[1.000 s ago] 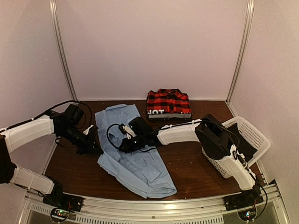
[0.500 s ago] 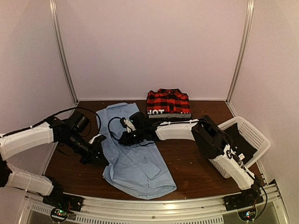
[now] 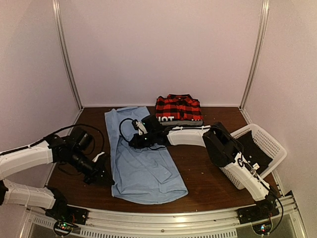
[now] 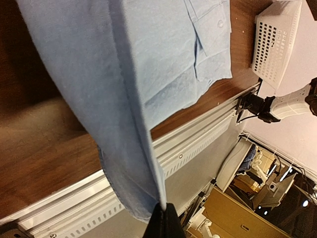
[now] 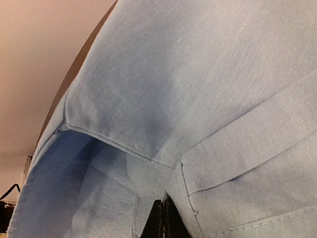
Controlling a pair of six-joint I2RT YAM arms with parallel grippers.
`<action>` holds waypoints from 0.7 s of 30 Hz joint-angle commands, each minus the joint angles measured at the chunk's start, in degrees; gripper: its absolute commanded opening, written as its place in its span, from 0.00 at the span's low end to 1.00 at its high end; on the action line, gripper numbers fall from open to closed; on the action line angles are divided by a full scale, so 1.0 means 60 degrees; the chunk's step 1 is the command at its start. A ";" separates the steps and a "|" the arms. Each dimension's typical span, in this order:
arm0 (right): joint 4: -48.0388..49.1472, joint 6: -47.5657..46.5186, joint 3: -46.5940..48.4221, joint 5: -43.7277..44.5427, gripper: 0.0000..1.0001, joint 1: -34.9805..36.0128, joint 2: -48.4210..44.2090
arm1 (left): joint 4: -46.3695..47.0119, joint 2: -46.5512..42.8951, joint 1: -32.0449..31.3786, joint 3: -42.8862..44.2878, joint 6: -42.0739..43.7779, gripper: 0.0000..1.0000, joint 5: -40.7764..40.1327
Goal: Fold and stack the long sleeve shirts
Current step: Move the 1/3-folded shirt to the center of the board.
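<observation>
The light blue shirt (image 3: 141, 161) lies spread along the table from back left to front centre. My left gripper (image 3: 108, 180) is shut on its front-left edge, and the wrist view shows the hem (image 4: 133, 148) pinched between the black fingertips (image 4: 165, 223). My right gripper (image 3: 134, 141) reaches across and is shut on a fold of the same shirt (image 5: 198, 99) near its middle-left, cloth filling that view. The red-and-black plaid shirt (image 3: 178, 109) lies folded at the back centre of the table.
A white mesh basket (image 3: 265, 144) with dark cloth inside stands at the right edge, also in the left wrist view (image 4: 275, 39). The metal front rail (image 3: 163, 218) runs along the near edge. Walls close the back and sides.
Both grippers moved while holding the blue shirt: the left drew toward the front, the right shifted toward the back. The shirt has been pulled out flatter and longer.
</observation>
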 commanded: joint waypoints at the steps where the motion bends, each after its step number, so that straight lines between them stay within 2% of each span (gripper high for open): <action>1: -0.0134 0.0073 0.0188 0.0184 0.00 -0.0207 0.0289 | 0.1182 -0.0052 -0.0542 -0.0267 -0.1069 0.00 0.0182; 6: -0.0222 -0.0100 0.0198 0.0099 0.00 -0.0270 -0.0138 | 0.1847 0.0298 -0.0551 0.0298 -0.1374 0.00 0.0064; 11: -0.0322 -0.0227 -0.0085 -0.0057 0.00 -0.0257 -0.0793 | 0.1171 0.0270 -0.0551 0.0319 -0.1186 0.00 -0.0513; 13: -0.0286 -0.0323 -0.0421 -0.0049 0.00 -0.0245 -0.1166 | 0.0677 -0.0110 -0.0548 0.0050 -0.1121 0.00 -0.0658; 18: -0.0445 -0.0615 -0.0709 -0.0135 0.00 -0.0205 -0.1861 | -0.1308 -0.1518 -0.0537 -0.0461 -0.1168 0.01 -0.2027; 21: -0.0489 -0.0776 -0.0856 -0.0154 0.00 -0.0170 -0.2329 | -0.1133 -0.2092 -0.0529 -0.0825 -0.1511 0.02 -0.2215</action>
